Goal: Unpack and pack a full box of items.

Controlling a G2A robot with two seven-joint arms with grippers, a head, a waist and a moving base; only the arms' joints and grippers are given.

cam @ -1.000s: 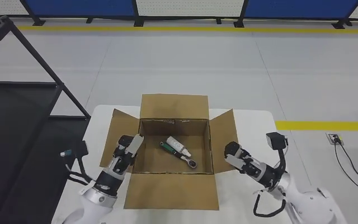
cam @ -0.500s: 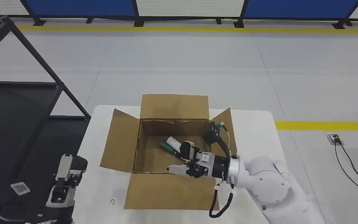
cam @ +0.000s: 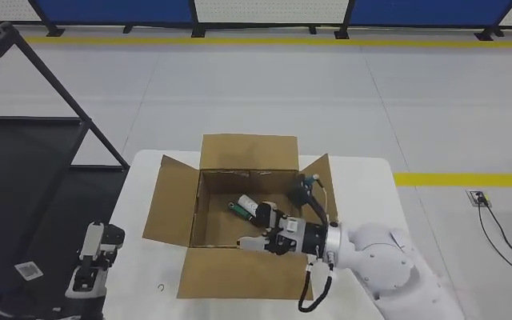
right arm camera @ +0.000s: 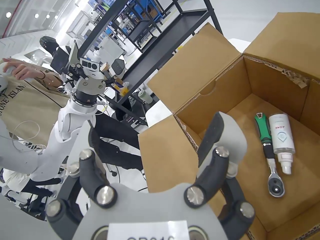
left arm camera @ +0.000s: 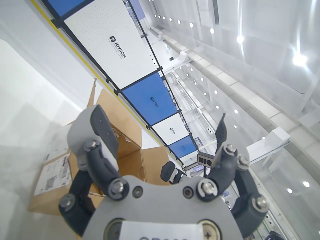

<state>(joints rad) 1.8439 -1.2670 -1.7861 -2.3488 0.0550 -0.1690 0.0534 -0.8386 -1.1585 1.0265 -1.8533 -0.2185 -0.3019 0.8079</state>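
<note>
I'd say you're unpacking: the ratchet wrench [right arm camera: 267, 151] and spray bottle [right arm camera: 281, 136] lie side by side on the cardboard box [right arm camera: 272, 81] floor. Your right gripper [right arm camera: 153, 126] hangs wide open by the near wall, so the next move calls for lowering onto one. The left gripper [left arm camera: 160, 118], also wide, sits far left.

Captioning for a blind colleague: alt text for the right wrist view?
An open brown cardboard box holds a green-handled ratchet wrench and a white spray bottle lying side by side on its floor. In front, the right gripper has its jaws open and empty.
</note>
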